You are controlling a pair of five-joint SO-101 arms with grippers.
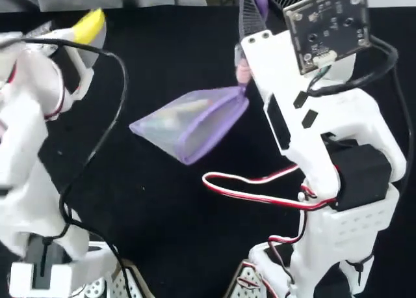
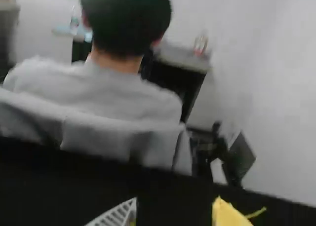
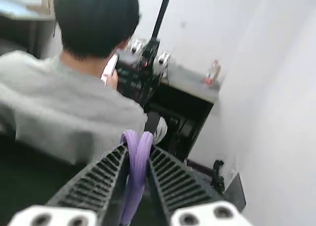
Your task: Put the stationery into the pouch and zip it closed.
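Note:
A translucent purple pouch (image 1: pixel 188 122) hangs tilted above the black table, with pale shapes faintly visible inside it. My right gripper (image 1: pixel 250 15) holds it from above by its purple loop (image 3: pixel 134 157). In the right wrist view that gripper (image 3: pixel 138 148) has its ribbed black jaws shut on the loop. My left gripper (image 1: pixel 91 26) is raised at the far left, well apart from the pouch, its yellow fingertip (image 2: pixel 231 215) pointing up. In the left wrist view the left gripper (image 2: pixel 175 217) has its white ribbed finger (image 2: pixel 118 217) and its yellow one spread wide with nothing between them.
The black table (image 1: pixel 162 233) lies below the pouch. A red and white cable (image 1: pixel 253 190) loops out from the right arm's body (image 1: pixel 338 148). The left arm's black cable (image 1: pixel 97 142) hangs along the left side.

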